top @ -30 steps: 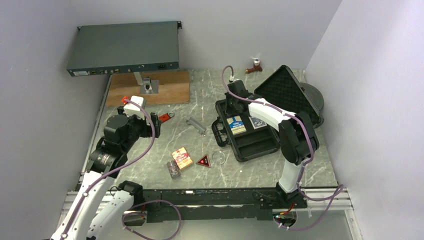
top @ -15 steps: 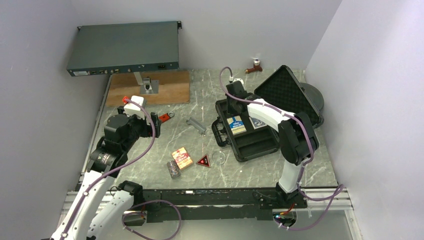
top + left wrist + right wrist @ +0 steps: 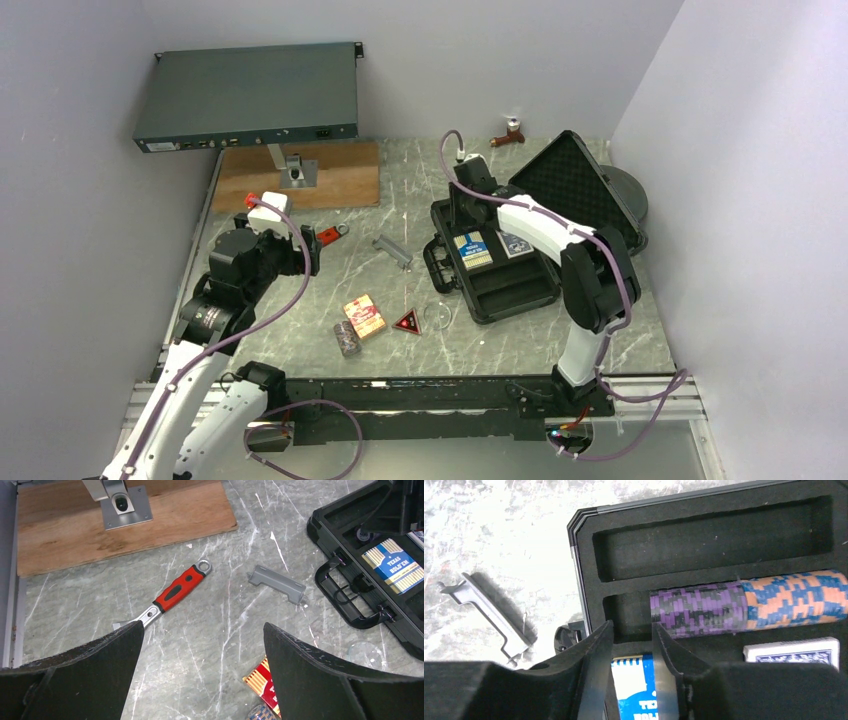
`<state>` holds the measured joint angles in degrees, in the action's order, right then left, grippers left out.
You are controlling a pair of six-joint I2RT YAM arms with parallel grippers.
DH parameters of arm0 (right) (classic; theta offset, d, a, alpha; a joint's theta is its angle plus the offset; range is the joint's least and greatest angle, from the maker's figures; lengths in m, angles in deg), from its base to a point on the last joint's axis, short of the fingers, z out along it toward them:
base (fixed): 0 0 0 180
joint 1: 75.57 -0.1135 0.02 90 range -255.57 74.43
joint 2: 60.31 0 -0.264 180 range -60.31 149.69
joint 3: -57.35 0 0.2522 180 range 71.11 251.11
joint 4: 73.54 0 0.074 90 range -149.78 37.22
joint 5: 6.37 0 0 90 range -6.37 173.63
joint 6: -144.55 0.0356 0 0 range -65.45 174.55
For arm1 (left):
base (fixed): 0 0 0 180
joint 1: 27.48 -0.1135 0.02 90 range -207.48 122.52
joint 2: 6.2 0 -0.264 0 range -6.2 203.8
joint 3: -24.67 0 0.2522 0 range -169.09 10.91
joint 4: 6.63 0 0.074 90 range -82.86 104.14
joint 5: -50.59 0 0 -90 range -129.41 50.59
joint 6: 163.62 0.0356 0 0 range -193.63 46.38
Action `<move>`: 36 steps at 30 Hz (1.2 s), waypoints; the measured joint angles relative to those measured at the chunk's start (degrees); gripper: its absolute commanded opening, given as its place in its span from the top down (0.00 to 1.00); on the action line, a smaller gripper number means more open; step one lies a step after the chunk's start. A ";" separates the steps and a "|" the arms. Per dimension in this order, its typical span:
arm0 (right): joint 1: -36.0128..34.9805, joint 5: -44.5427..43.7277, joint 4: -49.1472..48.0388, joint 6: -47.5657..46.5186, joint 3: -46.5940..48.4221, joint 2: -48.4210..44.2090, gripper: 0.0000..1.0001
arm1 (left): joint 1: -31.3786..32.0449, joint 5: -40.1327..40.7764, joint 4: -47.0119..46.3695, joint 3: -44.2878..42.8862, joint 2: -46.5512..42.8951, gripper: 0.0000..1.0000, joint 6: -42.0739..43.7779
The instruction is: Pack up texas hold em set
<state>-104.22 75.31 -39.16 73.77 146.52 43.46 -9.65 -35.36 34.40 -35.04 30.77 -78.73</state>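
Note:
The black case (image 3: 520,295) lies open at the right, its lid (image 3: 575,185) up. It holds a blue Texas Hold'em card box (image 3: 473,251), a second blue deck (image 3: 516,245) and a row of purple, blue and orange chips (image 3: 744,607). My right gripper (image 3: 462,215) hovers over the case's back left corner. Its jaws (image 3: 631,630) stand slightly apart with nothing between them, above the blue box (image 3: 634,680). My left gripper (image 3: 202,630) is wide open and empty above the table. Near it lie a red card box (image 3: 364,316), a short chip stack (image 3: 347,338) and a red triangular button (image 3: 407,321).
A clear disc (image 3: 437,316) lies beside the case handle. A grey clip (image 3: 392,251) and a red-handled wrench (image 3: 175,592) lie mid-table. A wooden board (image 3: 300,175) with a metal stand sits at the back left, under a grey rack unit (image 3: 250,95).
My right wrist has shifted slightly toward the back of the case. The left arm and the loose items have not moved.

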 measured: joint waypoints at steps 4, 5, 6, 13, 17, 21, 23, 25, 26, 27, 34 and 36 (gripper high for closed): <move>-0.07 -0.09 1.79 -1.05 0.81 -1.92 0.55 | 0.00 0.42 0.02 0.00 0.00 0.05 -0.02; -0.17 -0.07 2.38 -1.33 1.07 -2.60 0.54 | 0.00 0.48 0.02 0.00 0.00 0.05 -0.02; -0.33 -0.04 2.86 -1.68 1.40 -3.04 0.54 | 0.00 0.59 0.02 0.00 0.02 0.05 -0.02; -5.49 0.90 4.26 -3.78 2.32 -7.19 0.48 | 0.00 1.44 0.07 0.00 0.07 0.05 -0.04; -9.68 0.92 5.70 -4.13 2.25 -9.22 0.43 | 0.00 1.86 0.15 0.00 0.07 0.05 -0.04; -12.44 0.98 7.52 -4.11 2.01 -10.19 0.35 | 0.00 1.88 0.24 0.00 0.07 0.05 -0.04; -13.66 1.14 8.48 -4.09 1.36 -10.67 0.32 | 0.00 1.88 0.26 0.00 0.07 0.05 -0.04; -14.64 1.20 9.64 -4.04 0.44 -11.17 0.26 | 0.00 1.88 0.33 0.00 0.07 0.05 -0.04; -15.15 1.22 10.03 -4.02 -0.22 -11.52 0.22 | 0.00 1.88 0.39 0.00 0.07 0.05 -0.04; -15.65 1.25 10.38 -3.85 -1.03 -11.91 0.19 | 0.00 1.88 0.46 0.00 0.04 0.05 -0.04; -18.27 1.62 12.81 -3.54 -6.34 -15.32 0.16 | 0.00 2.05 0.46 0.00 -0.09 0.05 -0.04; -18.95 2.12 12.79 -3.54 -7.39 -16.00 0.16 | 0.00 2.32 0.46 0.00 -0.15 0.05 -0.04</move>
<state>-123.17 77.43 -26.37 70.23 139.14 27.46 -9.65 -33.04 34.86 -35.04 30.61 -78.77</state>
